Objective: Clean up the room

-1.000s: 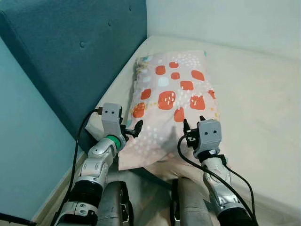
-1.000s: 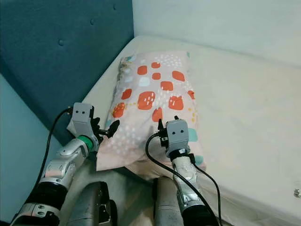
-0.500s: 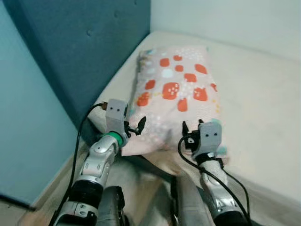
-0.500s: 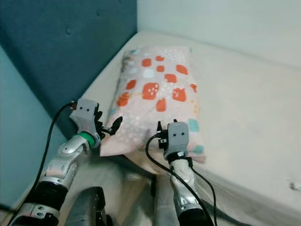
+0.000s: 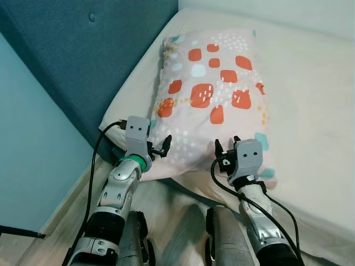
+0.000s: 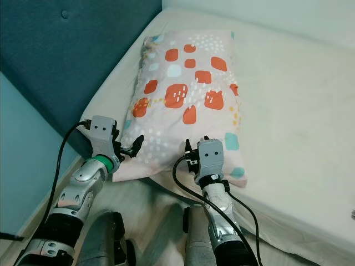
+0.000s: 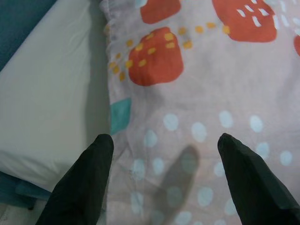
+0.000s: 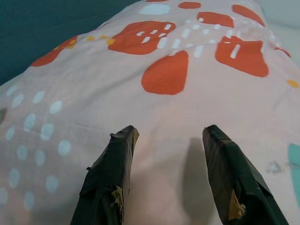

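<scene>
- Teal wall [image 5: 33,138] and a dark blue padded headboard [image 5: 83,61] close off the robot's left side, with a strip of pale wood floor [image 5: 166,221] showing between the bed and the robot's legs
- Cream mattress [image 5: 310,111] runs away to the right of the pillow, bare and wide, while its near edge cuts diagonally across the lower right of the head views
- Pink pillow [image 5: 213,105] with orange patches and pale blue dots lies lengthwise near the headboard side of the bed; a narrow band of sheet separates it from the headboard, and its near end overhangs the mattress edge
- left end effector [image 5: 161,148] sits at the pillow's near left corner, fingers apart; in the left wrist view both fingers [image 7: 84,183] hang just above the fabric and the pillow's side seam, holding nothing
- right end effector [image 5: 226,147] is at the pillow's near end, right of centre, fingers spread; in the right wrist view they [image 8: 110,183] hover low over the cover, and actual contact cannot be judged
- Compared with half a second ago, the head camera looks more steeply down, so more floor and less back wall appear; both end effectors keep the same places along the pillow's near edge, and the pillow looks unmoved on the bed
</scene>
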Robot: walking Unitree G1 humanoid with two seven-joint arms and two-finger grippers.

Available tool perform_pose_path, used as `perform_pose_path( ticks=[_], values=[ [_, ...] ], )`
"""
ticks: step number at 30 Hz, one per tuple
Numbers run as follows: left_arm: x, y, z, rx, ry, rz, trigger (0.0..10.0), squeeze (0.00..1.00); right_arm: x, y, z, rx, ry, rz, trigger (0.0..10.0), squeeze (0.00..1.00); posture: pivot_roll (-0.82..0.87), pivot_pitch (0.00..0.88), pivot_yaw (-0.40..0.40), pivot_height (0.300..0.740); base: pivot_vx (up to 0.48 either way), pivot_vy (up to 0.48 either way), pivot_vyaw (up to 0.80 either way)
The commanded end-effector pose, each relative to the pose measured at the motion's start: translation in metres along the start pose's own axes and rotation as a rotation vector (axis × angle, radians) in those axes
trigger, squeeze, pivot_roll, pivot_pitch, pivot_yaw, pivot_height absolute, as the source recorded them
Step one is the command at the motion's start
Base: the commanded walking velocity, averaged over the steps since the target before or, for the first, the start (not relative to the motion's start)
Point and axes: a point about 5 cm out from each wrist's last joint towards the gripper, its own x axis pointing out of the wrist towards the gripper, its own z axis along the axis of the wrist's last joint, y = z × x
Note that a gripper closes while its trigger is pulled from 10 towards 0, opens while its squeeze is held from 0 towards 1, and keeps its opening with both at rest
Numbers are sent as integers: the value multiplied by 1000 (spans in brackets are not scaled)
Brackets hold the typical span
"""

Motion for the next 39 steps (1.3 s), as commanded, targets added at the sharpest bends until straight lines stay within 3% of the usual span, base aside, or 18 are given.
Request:
perform_pose_path(
  ticks=[1,2,3,9,11,13,15,17,19,25,26,29,31,34,35,37,38,39],
  values=[
    [-2,3,-9,-24,27,16,10000,0,-3,1,-1,-25,-3,3,10000,0,-70,62,61,625,0,0,0],
    [0,5,-9,-42,24,20,10000,0,-3,1,1,-53,-17,-1,10000,0,-72,62,61,625,0,0,0],
    [2,7,-6,-70,19,22,10000,1000,-3,-1,3,-82,-31,-9,10000,0,-78,62,60,625,0,0,0],
    [7,18,-4,-217,43,-30,10000,1000,-3,-18,12,-155,-71,-77,10000,0,-97,70,57,625,0,0,0],
    [7,18,-5,-235,49,-41,10000,1000,-3,-20,13,-161,-76,-82,10000,0,-97,70,57,625,0,0,0],
    [11,20,-13,-273,89,-68,10000,1000,0,-38,25,-198,-108,-159,10000,0,-120,90,48,625,0,0,0],
    [14,19,-17,-283,110,-72,10000,1000,2,-47,31,-207,-126,-193,10000,0,-130,99,47,625,0,0,0],
    [14,19,-17,-283,110,-72,10000,1000,2,-47,31,-207,-126,-193,10000,0,-130,99,47,625,0,0,0],
    [21,13,-22,-310,137,-74,10000,1000,3,-62,45,-198,-163,-249,10000,0,-170,127,45,625,0,0,0],
    [30,-3,-21,-323,160,-94,10000,1000,-1,-74,56,-193,-185,-275,10000,0,-200,148,37,625,0,0,0],
    [31,-9,-24,-324,187,-112,10000,0,-3,-74,56,-194,-181,-274,10000,0,-206,154,35,625,0,0,0],
    [32,-14,-26,-327,206,-126,10000,0,-4,-74,56,-195,-177,-274,10000,0,-206,154,35,625,0,0,0],
    [28,-30,-39,-278,287,-216,10000,0,-7,-70,54,-191,-166,-265,10000,0,-213,164,35,625,0,0,0],
    [27,-36,-44,-221,312,-249,10000,0,-8,-67,53,-187,-160,-259,10000,0,-213,168,35,625,0,0,0],
    [27,-42,-47,-108,324,-258,6392,0,-8,-63,52,-179,-153,-248,10000,0,-212,169,35,625,0,0,0],
    [27,-43,-47,-71,322,-254,6392,0,-8,-62,52,-176,-151,-245,10000,0,-212,169,35,625,0,0,0],
    [28,-43,-45,-42,312,-246,0,0,-8,-61,53,-174,-150,-242,10000,0,-210,169,35,625,0,0,0],
    [28,-43,-45,-42,312,-246,0,0,-8,-61,53,-174,-150,-242,10000,0,-210,169,35,625,0,0,0]
  ],
)
